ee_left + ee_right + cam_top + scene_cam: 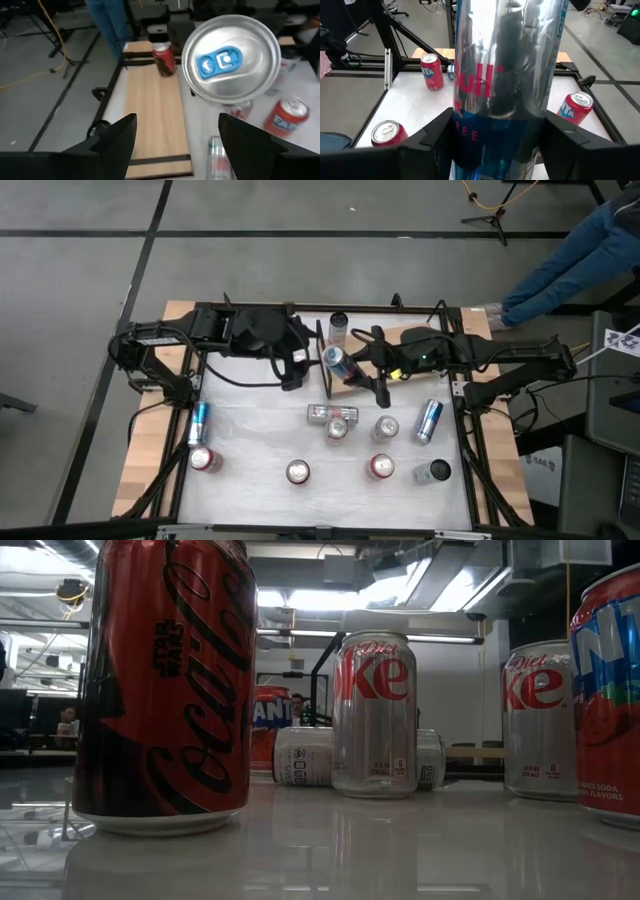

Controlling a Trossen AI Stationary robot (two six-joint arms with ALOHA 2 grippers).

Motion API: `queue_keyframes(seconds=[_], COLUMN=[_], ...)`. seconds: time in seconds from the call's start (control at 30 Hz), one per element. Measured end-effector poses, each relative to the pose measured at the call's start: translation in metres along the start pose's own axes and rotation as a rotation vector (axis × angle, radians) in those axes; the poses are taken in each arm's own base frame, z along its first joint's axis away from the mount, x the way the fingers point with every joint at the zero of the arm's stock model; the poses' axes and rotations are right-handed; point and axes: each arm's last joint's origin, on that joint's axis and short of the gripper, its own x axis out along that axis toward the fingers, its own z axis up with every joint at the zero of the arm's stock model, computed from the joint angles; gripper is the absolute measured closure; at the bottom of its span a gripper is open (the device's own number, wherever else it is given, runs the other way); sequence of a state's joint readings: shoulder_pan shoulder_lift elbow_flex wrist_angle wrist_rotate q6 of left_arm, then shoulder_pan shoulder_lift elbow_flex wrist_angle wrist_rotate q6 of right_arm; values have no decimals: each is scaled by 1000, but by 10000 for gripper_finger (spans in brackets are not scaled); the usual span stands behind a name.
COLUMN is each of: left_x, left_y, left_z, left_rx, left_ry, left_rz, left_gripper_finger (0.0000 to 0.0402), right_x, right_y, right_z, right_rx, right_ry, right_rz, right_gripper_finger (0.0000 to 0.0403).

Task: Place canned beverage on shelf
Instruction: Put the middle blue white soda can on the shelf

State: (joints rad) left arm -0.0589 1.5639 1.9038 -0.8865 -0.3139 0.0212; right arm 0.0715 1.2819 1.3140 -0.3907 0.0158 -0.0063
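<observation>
A slim silver-and-blue can (pixel 335 362) hangs above the middle of the white tabletop, with my right gripper (pixel 352 370) shut on it. In the right wrist view the can's body (pixel 505 75) fills the picture between the two fingers. My left gripper (pixel 298 372) stands open just to the can's left, facing its silver top with the blue tab (pixel 230 57); nothing is between its fingers (pixel 175 145). The shelf's light-brown board (pixel 155 105), with a black frame along its edge, lies over the far right part of the white tabletop and has a dark red can (pixel 164 59) standing on it. My right gripper pinches the can's round body (pixel 465 142) between its two fingers, one on each side. The fingers come from the table's right, slanting a little downward. The can is lifted clear of the table and tilted, its top toward my left gripper.
Several cans are spread over the near half of the table: standing ones (pixel 297 472) (pixel 381 467) (pixel 337 428), lying ones (pixel 198 423) (pixel 428 420) (pixel 332 413), and a dark one (pixel 432 472). Another can (pixel 338 328) stands at the far edge. A person's legs (pixel 570 260) show beyond the far right corner.
</observation>
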Motion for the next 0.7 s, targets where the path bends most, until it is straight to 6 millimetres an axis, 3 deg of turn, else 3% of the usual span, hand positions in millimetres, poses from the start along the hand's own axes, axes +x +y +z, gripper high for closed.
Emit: queue_keyframes(seconds=[0.7], left_x=[0], left_y=[0], left_z=[15], left_rx=[-56], left_ry=[-149], left_rz=[-10], left_gripper_finger=[131], right_x=[-1], right_y=[-1], right_z=[4], right_rx=[0], right_ry=[-31], right_rz=[-28], right_gripper_finger=[187])
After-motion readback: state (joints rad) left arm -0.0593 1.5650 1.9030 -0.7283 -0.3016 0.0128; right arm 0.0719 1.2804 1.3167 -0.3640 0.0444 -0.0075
